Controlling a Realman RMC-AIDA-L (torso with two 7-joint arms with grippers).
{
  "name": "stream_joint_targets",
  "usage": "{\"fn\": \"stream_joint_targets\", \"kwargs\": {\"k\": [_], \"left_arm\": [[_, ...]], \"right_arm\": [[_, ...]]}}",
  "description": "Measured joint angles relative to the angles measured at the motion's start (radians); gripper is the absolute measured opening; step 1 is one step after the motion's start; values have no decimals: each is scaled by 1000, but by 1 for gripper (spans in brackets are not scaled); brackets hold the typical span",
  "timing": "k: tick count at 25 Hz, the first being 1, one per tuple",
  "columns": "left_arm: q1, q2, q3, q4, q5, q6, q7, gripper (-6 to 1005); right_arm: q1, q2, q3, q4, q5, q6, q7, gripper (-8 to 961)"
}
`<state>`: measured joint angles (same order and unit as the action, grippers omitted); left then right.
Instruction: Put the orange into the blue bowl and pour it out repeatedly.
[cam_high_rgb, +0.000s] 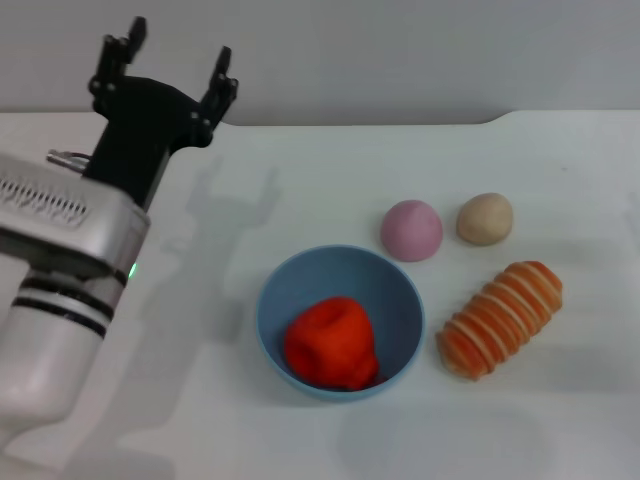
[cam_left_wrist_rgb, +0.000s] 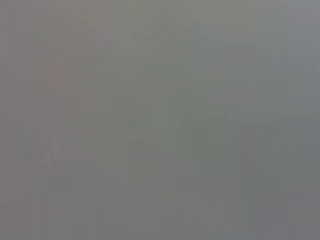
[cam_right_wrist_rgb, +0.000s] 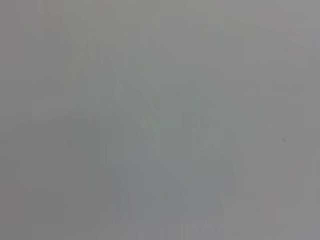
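White tabletop spreads wide. Left gripper hovers far back, fingers spread and empty — nearest arm to the smooth blue bowl, which lies toward the robot and rightward. Lumpy soft orange sits inside. Right gripper isn't visible.

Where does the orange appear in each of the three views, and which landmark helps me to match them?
Head view: the orange lies inside the blue bowl, low and near the centre, far from the open left gripper.
Left wrist view: not in it; only a plain grey surface shows.
Right wrist view: not in it; only a plain pale surface shows.
Shared landmark: none; the wrist views show nothing recognisable.
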<state>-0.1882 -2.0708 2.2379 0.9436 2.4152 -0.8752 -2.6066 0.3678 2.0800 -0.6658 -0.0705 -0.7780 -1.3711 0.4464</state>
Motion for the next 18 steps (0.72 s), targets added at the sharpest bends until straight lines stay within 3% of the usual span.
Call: {"fn": "stream_joint_targets", "kwargs": {"k": [2,18], "left_arm": [[-11,0,9,-23,-21,-37,-4,811],[-41,3,46,-76,-109,41,-5,812]], "right_arm": [[1,0,0,13,4,-1,-21,591],[1,2,38,71,9,8,-27,591]]}}
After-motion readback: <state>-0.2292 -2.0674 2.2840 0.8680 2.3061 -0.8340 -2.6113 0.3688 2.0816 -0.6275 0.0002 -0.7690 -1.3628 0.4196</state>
